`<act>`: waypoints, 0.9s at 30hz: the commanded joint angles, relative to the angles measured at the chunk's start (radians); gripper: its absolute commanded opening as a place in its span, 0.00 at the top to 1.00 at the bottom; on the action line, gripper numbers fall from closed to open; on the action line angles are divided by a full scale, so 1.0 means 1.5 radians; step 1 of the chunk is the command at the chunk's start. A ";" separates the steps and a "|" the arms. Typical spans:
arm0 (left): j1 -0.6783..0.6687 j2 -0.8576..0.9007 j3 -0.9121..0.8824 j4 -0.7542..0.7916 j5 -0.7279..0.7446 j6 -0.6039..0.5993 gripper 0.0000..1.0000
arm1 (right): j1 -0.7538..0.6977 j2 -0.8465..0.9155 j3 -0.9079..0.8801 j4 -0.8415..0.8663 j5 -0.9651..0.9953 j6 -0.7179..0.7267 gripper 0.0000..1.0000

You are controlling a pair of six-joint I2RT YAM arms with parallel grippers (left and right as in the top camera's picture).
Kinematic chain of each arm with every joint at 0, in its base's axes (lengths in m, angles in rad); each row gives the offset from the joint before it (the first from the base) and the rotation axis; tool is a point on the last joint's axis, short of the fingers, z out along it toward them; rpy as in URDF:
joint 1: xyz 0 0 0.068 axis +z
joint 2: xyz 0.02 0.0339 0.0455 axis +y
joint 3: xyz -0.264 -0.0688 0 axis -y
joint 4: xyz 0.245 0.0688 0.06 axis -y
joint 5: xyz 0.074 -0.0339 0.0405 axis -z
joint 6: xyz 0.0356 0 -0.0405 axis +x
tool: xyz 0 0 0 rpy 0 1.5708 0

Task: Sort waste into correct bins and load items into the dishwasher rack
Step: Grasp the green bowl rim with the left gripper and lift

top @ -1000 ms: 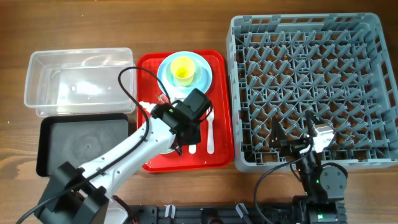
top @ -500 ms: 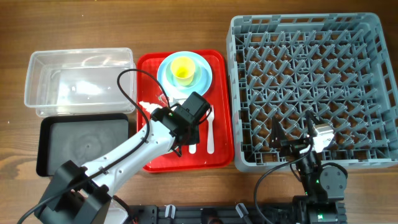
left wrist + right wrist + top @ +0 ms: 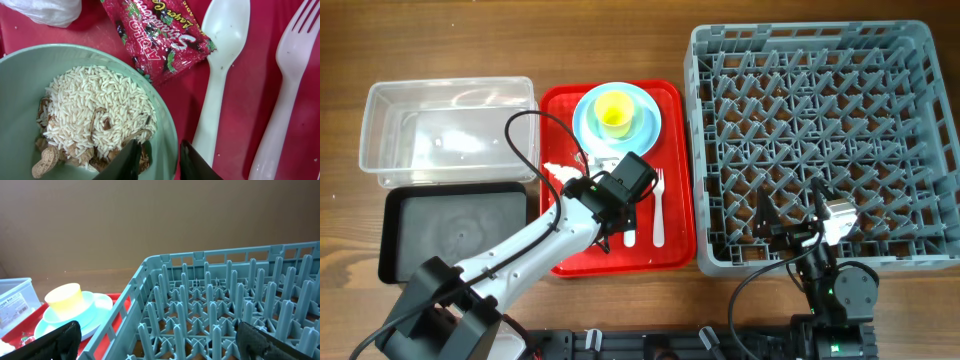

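Overhead — fork tines toward plate

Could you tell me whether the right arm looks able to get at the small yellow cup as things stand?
Probably yes: the small yellow cup stands uncovered at the red tray's far end, but the open right gripper must clear the blue-grey plastic rack's wall between them.
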 commanded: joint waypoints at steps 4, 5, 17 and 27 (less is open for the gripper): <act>-0.003 0.007 -0.006 0.009 -0.010 -0.009 0.80 | -0.004 -0.003 -0.001 0.005 -0.003 0.002 0.00; -0.003 0.011 -0.006 0.009 -0.010 -0.009 0.80 | -0.004 -0.003 -0.001 0.005 -0.003 0.002 0.01; -0.003 0.048 -0.006 0.017 -0.010 -0.009 0.96 | -0.004 -0.003 -0.001 0.005 -0.003 0.002 0.00; 0.017 -0.061 0.130 -0.185 -0.002 0.034 0.96 | -0.004 -0.003 -0.001 0.005 -0.003 0.002 0.00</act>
